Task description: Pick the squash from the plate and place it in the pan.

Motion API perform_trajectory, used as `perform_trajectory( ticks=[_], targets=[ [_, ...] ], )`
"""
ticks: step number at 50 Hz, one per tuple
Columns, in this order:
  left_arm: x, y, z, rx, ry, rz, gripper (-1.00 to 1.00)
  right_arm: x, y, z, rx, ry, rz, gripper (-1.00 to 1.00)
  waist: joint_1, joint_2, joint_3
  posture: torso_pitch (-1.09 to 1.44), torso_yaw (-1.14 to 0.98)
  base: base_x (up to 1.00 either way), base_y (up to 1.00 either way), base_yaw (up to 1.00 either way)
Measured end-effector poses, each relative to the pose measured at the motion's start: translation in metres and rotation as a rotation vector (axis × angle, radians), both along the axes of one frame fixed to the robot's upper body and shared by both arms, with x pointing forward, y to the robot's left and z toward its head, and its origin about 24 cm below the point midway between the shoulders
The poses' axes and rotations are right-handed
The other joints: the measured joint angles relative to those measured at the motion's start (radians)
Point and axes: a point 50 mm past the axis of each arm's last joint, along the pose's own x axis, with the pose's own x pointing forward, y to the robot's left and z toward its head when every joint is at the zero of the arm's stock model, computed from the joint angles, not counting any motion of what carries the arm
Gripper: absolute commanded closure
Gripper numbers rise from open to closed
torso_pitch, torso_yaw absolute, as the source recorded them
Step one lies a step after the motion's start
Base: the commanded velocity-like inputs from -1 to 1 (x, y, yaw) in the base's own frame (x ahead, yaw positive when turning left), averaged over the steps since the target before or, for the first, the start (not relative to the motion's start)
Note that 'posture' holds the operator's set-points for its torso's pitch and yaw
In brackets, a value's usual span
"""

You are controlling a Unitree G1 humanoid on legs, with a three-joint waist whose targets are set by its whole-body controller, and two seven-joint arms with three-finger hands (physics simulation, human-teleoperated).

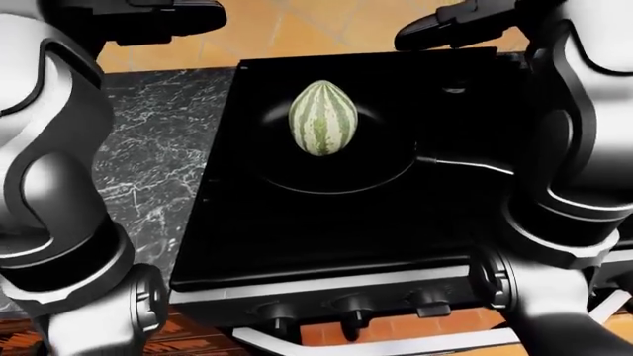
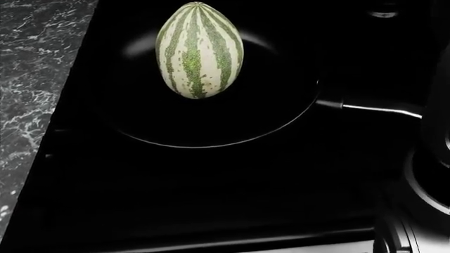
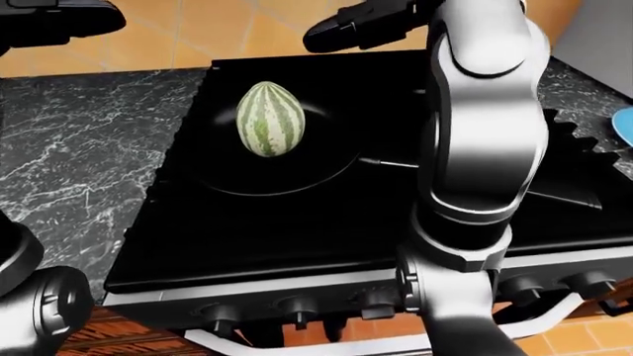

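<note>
Squash (image 2: 200, 50) sits in the black pan (image 2: 281, 118) on the stove (image 1: 326, 237); right hand (image 3: 361, 22) empty above, grip state unclear.

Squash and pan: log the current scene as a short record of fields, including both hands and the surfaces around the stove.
squash: green and cream striped squash, lying in the pan, free of both hands
pan: black pan on the black stove, its handle pointing toward the head view's right
right hand: right hand raised beyond the stove's top edge, holding nothing
left hand: left hand raised at the left-eye view's top left, holding nothing
counter: dark marble counter left of the stove
plate: blue edge at the right-eye view's right border, too little shown to confirm
</note>
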Motion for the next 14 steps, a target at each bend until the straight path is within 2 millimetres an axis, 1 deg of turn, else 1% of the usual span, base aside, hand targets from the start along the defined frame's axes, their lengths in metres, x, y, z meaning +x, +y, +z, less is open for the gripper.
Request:
perform_trajectory(
  ticks=[5,14],
  targets=[
    [-0.003,0.001,0.005,0.001,-0.066,0.020,-1.00,-0.002,-0.007,-0.001,0.004,-0.064,-0.014,-1.00,0.001,-0.001,0.000,0.00,0.00,0.00,0.00,0.00],
    [-0.015,-0.003,0.020,0.014,-0.215,-0.003,-1.00,-0.009,-0.012,0.009,0.012,-0.198,-0.012,-1.00,0.001,-0.006,0.000,0.00,0.00,0.00,0.00,0.00]
  ],
)
